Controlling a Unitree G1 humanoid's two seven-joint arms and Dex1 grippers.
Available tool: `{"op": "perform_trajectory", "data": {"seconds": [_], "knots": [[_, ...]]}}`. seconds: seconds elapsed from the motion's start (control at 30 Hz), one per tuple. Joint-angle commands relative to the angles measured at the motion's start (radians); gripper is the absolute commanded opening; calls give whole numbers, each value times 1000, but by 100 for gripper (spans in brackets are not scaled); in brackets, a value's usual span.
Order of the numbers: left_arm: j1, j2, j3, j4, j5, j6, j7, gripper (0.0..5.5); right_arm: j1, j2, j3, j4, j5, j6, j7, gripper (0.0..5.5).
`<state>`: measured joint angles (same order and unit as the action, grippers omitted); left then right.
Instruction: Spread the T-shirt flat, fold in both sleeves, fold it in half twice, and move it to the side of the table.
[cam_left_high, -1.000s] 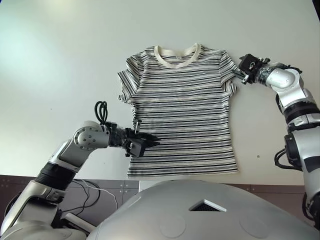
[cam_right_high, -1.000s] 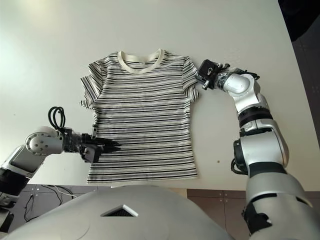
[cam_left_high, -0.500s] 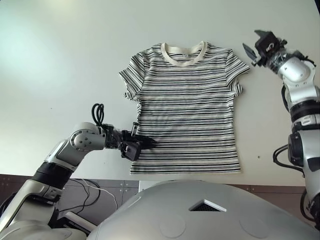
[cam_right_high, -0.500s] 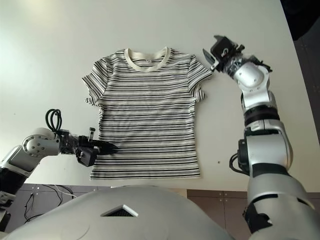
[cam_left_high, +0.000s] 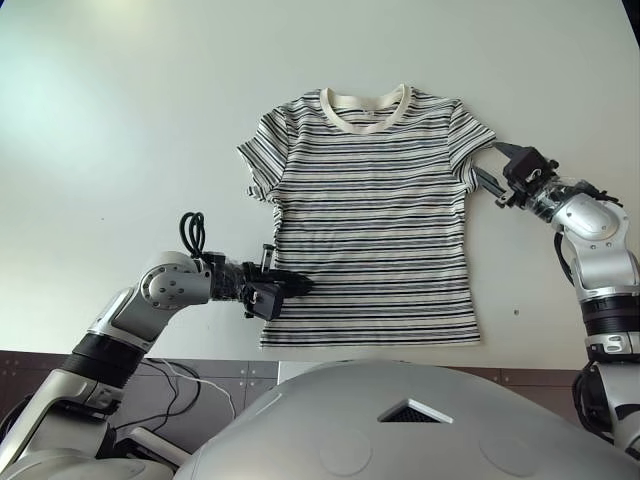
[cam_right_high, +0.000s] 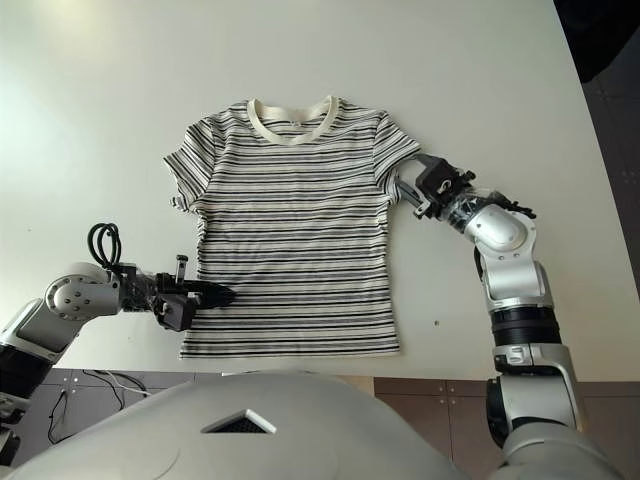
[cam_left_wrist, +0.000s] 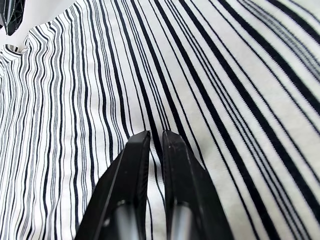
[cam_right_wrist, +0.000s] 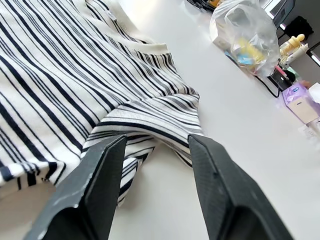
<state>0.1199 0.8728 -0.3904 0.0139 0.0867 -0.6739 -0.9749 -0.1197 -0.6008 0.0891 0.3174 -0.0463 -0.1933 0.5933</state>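
The T-shirt (cam_left_high: 370, 210) lies face up at the middle of the table (cam_left_high: 120, 120), collar (cam_left_high: 365, 100) toward the far edge and hem (cam_left_high: 370, 338) just short of the near edge, so its long axis runs near to far. The right gripper (cam_left_high: 488, 165) is held low beside the sleeve on the robot's right (cam_left_high: 472, 140), fingers partly open, with the sleeve's rumpled, partly tucked-under edge lying just ahead of the gap between them. This arm is plainly the nearer one for that sleeve, and the inward fold would be carried toward the shirt's centre line. The left gripper (cam_left_wrist: 156, 135) rests on the cloth at the shirt's left side near the hem, its fingers drawn together to a thin slit; whether a pinch of fabric is caught there cannot be told. The opposite sleeve (cam_left_high: 258, 160) is also slightly curled. A clear plastic bag (cam_right_wrist: 245, 30) and a small box (cam_right_wrist: 300, 100) stand well apart beyond the right sleeve, judged out of the way.
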Motion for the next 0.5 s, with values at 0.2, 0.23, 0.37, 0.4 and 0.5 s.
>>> {"op": "perform_trajectory", "data": {"seconds": [0.2, 0.23, 0.37, 0.4, 0.5], "knots": [[15, 18, 3, -5, 19, 12, -4, 49, 25, -43, 44, 158, -134, -27, -40, 226], [23, 20, 5, -12, 19, 17, -2, 49, 43, -63, 44, 133, -154, -25, -50, 226], [58, 25, 15, -51, 19, 42, 10, 49, 170, -130, 0, -85, -196, 62, -75, 226], [67, 28, 19, -61, 17, 48, 11, 49, 204, -133, -15, -151, -203, 99, -87, 226], [86, 37, 30, -98, 2, 73, 6, 49, 272, -104, -38, -331, -259, 206, -153, 226]]}}
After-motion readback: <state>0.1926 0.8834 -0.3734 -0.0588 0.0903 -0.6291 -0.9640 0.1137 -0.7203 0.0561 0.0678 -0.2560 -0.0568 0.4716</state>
